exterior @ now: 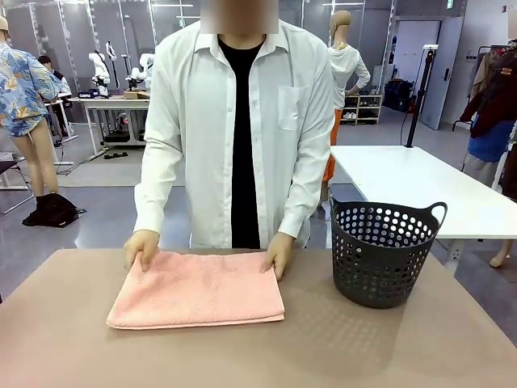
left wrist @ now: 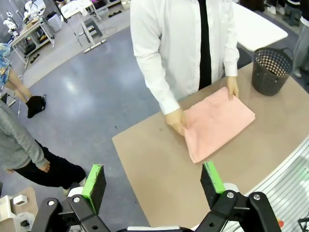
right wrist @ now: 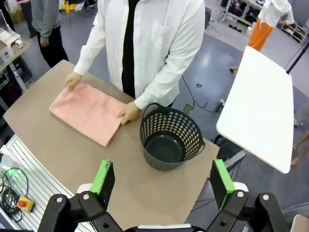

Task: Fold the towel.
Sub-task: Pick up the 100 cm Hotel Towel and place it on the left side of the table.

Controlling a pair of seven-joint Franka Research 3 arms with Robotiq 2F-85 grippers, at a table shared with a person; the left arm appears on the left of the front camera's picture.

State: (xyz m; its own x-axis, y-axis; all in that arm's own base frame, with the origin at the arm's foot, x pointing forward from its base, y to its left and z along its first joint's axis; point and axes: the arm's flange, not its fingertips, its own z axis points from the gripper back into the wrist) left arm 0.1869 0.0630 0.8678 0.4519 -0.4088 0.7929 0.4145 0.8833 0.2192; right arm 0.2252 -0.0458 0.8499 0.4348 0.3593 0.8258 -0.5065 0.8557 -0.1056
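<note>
I saw the towel (exterior: 196, 301) folded flat on the bench (exterior: 339, 347), left of the basket (exterior: 385, 252), the person's 2 hands (exterior: 142, 247) on its far edge. Left claw (left wrist: 153, 182) and right claw (right wrist: 163, 182) hung released, holding nothing.

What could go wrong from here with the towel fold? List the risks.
1. The person's hands rest on the far corners of the pink towel; an arm reaching in now could bump them.
2. The dark perforated basket stands close beside the towel, so a sweeping move might knock it.
3. Both the left gripper and the right gripper hang open, well above the table, so a blind descent may wrinkle the fold.
</note>
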